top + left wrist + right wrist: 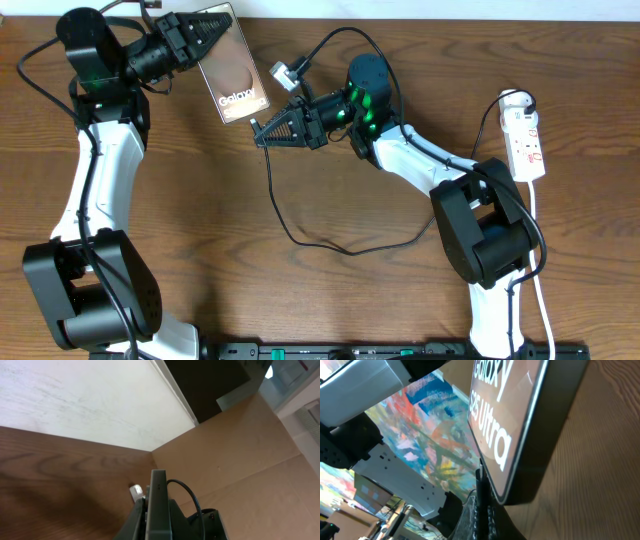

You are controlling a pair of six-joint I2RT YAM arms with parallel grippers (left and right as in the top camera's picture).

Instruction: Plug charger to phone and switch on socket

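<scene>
- My left gripper (200,38), upper left, clamps the phone (232,70), whose long axis runs down toward frame centre.
- My right gripper (259,130) looks closed on the charger (284,215) tip, just below the phone's lower edge.
- The socket (527,145) lies far right, untouched.

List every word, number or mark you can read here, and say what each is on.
"Galaxy": white lettering on the phone screen, overhead view.
"S25 Ultra": beneath "Galaxy" on the same screen, right wrist view.
Red marks on the socket: too small to read.
Left wrist view: no readable text.
</scene>
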